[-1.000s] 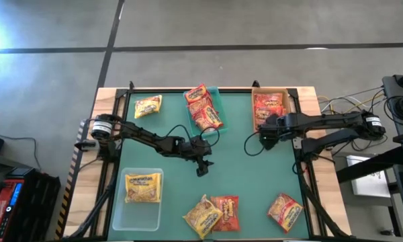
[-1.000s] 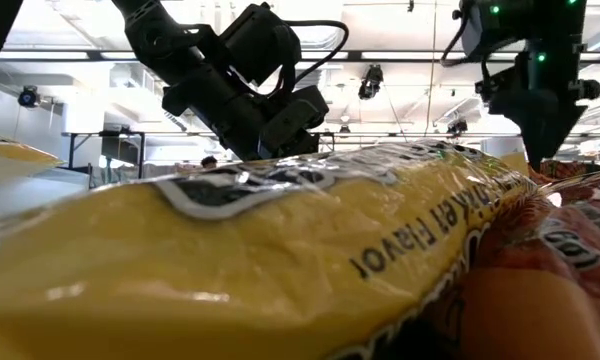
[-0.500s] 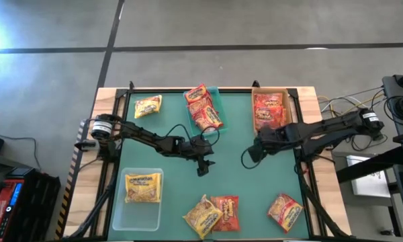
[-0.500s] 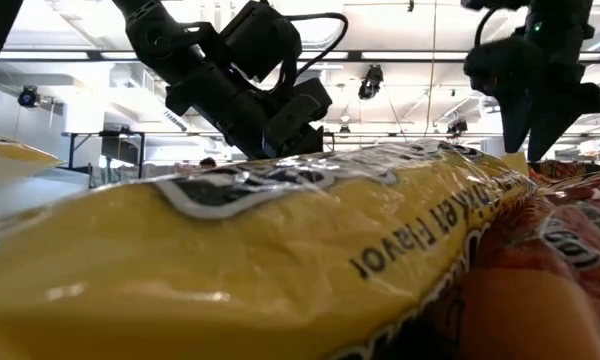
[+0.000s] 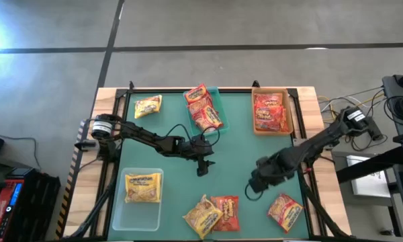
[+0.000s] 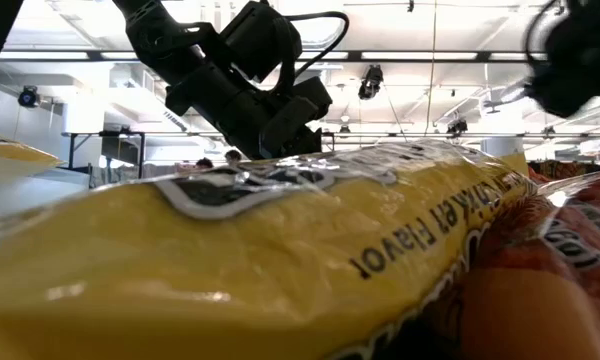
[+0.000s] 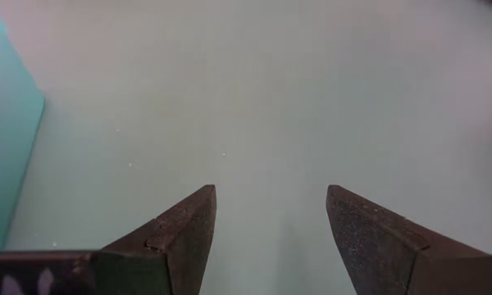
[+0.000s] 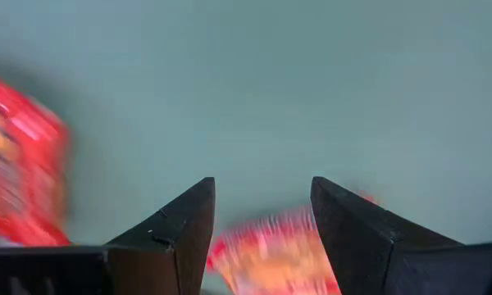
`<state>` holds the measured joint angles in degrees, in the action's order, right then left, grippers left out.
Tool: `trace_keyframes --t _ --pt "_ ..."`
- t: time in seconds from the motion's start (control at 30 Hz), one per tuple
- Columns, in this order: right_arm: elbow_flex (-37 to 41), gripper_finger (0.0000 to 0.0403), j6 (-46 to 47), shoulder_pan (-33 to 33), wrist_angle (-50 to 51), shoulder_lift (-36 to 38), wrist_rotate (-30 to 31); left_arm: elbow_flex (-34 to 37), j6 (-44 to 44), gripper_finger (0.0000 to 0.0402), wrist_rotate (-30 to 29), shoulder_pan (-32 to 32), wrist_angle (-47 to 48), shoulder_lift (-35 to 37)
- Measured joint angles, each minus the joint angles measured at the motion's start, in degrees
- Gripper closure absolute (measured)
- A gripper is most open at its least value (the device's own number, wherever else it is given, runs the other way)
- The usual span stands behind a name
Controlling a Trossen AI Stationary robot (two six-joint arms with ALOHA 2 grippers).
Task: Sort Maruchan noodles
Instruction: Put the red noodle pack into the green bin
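Maruchan noodles lie about the green mat. A yellow packet point(image 5: 148, 106) lies at the far left and another point(image 5: 142, 187) in the clear bin. Red packets rest on the teal bin point(image 5: 203, 107) and in the tan bin point(image 5: 270, 112). A yellow point(image 5: 201, 217) and a red packet point(image 5: 228, 210) overlap at the near edge, and an orange-red one point(image 5: 285, 210) lies at the near right. My left gripper point(image 5: 201, 169) hangs open over bare mat at the middle point(image 7: 271, 190). My right gripper point(image 5: 256, 187) is open above the mat, between the near packets; blurred red packets point(image 8: 272, 256) show below its fingers.
The teal bin's edge point(image 7: 8, 147) shows beside my left gripper. The clear bin point(image 5: 140, 202) stands at the near left, the tan bin's wall point(image 5: 289, 111) at the far right. In the low view a yellow packet point(image 6: 280, 270) fills the foreground. Bare mat point(image 5: 242, 148) lies between the arms.
My right gripper has swung from beside the tan bin toward the table's near edge, sinking a little, tipping more steeply downward and rolling about; its fingers stay apart. My left gripper has stayed in place.
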<state>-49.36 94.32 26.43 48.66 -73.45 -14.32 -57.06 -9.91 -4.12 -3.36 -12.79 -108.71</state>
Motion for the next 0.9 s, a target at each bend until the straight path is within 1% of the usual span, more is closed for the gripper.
trace_keyframes --t 0.13,0.27,0.33,0.47,0.57,0.67,0.9 --pt "0.0 0.0211 5.0 4.8 -0.3 -2.6 -10.1 0.1 0.2 0.0185 0.0 0.0 0.1 0.0" --pt "0.0 0.0211 10.0 9.0 -0.4 -4.4 -21.8 0.1 0.2 0.0185 0.0 0.0 0.1 0.0" --pt "0.0 0.0211 12.4 10.8 -0.5 -5.4 -25.1 0.1 0.2 0.0185 0.0 0.0 0.1 0.0" --pt "0.0 0.0211 14.2 13.4 -0.9 -7.4 -28.0 0.2 0.2 0.0185 0.0 0.0 0.1 0.0" --pt "0.0 0.0211 13.4 14.1 -1.1 -9.1 -28.2 0.2 0.2 0.0185 0.0 0.0 -0.1 0.0" --pt "0.0 0.0211 10.9 14.2 -1.4 -11.1 -28.1 0.2 0.2 0.0185 0.0 0.0 -0.1 0.0" --pt "0.0 0.0211 1.6 14.2 -3.3 -16.1 -28.1 0.2 0.2 0.0185 0.0 0.0 -0.1 0.0"
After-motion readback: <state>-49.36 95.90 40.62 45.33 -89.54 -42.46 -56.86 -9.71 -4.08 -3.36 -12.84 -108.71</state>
